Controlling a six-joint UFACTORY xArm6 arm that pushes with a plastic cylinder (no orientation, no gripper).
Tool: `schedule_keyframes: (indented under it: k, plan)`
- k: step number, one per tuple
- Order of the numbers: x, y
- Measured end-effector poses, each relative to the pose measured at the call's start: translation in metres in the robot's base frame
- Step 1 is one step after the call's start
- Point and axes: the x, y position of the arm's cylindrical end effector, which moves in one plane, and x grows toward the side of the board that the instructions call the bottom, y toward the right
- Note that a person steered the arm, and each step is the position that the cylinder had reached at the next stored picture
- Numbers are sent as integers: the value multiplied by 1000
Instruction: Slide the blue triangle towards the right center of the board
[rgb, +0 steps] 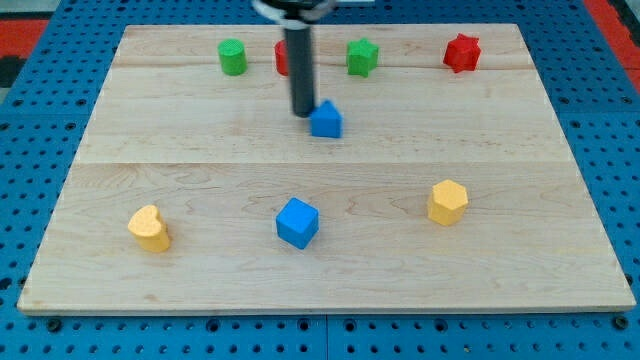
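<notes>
The blue triangle (326, 119) lies on the wooden board (200, 140), a little above the board's middle. My tip (302, 114) stands right at the triangle's left side, touching or nearly touching it. The dark rod rises from there to the view's top and partly hides a red block (281, 56) behind it.
A green cylinder (232, 56), a green star-like block (361, 56) and a red star-like block (461, 52) sit along the board's top edge. A blue cube (297, 222) lies at the lower middle, a yellow heart-like block (149, 227) at lower left, a yellow hexagon (448, 201) at lower right.
</notes>
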Motion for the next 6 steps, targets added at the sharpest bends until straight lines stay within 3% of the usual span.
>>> schedule_keyframes:
  k: [1,2,3,4,6]
  plan:
    - [5,61]
    - [8,6]
    - [27,-11]
    - [43,32]
    - [25,138]
